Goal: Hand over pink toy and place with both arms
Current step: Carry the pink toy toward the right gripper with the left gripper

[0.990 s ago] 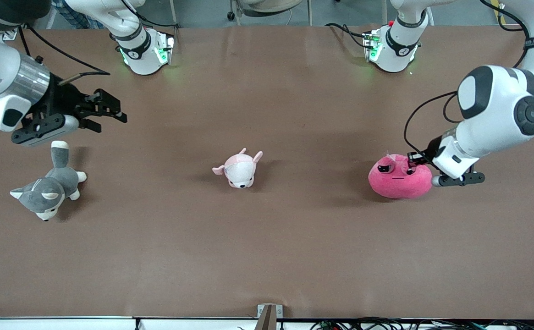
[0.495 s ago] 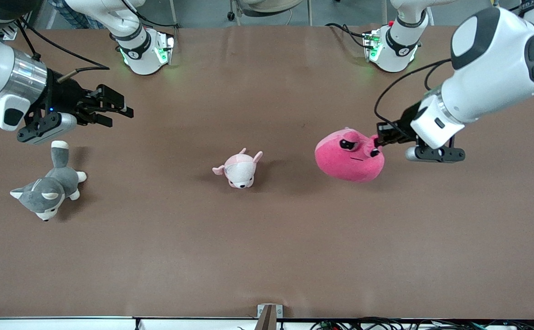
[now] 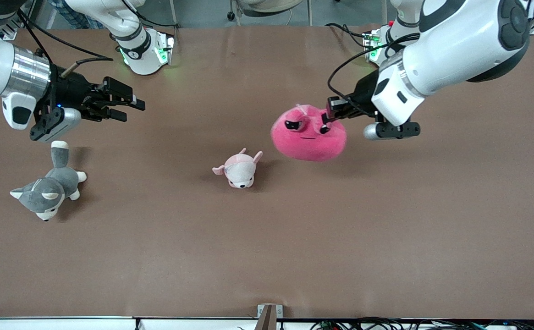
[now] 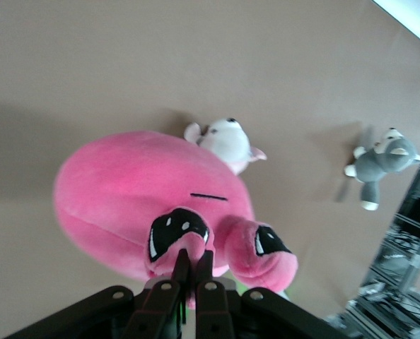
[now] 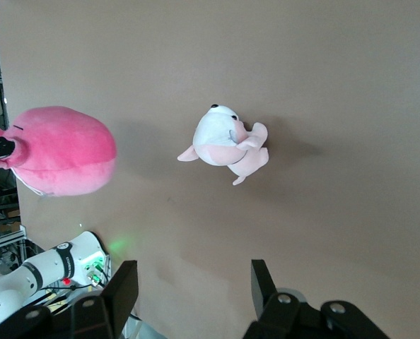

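The left gripper [image 3: 333,111] is clamped on the pink toy [image 3: 309,134] and holds it in the air, over the table [image 3: 267,238] and not far from the small pale pink plush [image 3: 239,170], which lies on the table under and a little to the side of it. In the left wrist view the fingers [image 4: 189,272] pinch only a thin fold of plush between the two black eyes, and the heavy round body hangs free away from the fingertips. The right gripper [image 3: 122,101] waits with its fingers spread, over the table near the grey husky plush [image 3: 49,188], well apart from the toy. I think the risk is in this small grip: the fold can slip out if the arm swings. Also, at the handover the right gripper may catch only loose fabric, or the toy may drop on the small plush.
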`<action>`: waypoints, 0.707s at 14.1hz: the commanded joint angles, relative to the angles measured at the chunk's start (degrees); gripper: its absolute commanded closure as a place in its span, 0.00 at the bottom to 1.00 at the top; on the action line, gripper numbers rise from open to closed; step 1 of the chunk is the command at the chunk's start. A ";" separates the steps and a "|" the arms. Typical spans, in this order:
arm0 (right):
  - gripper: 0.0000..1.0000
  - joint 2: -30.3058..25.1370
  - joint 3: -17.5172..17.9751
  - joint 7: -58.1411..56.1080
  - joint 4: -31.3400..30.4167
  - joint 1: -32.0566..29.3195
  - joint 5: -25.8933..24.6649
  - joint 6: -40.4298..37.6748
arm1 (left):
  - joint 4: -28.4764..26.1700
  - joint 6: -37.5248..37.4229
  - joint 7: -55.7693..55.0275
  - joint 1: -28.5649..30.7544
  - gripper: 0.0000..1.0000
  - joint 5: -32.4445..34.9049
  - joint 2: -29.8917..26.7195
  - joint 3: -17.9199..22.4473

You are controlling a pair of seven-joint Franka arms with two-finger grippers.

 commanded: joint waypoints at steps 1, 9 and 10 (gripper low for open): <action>0.28 0.74 0.21 0.55 0.16 2.20 3.00 0.03 | 4.67 3.30 -8.95 -4.00 1.00 -0.99 3.57 -0.46; 0.30 1.18 0.21 6.16 0.86 10.46 3.00 3.62 | 5.64 17.04 -24.80 -14.12 1.00 -0.81 7.79 -0.28; 0.30 1.44 0.21 8.09 1.39 11.43 3.00 4.42 | 5.64 17.04 -25.07 -14.38 1.00 -0.81 7.88 -0.28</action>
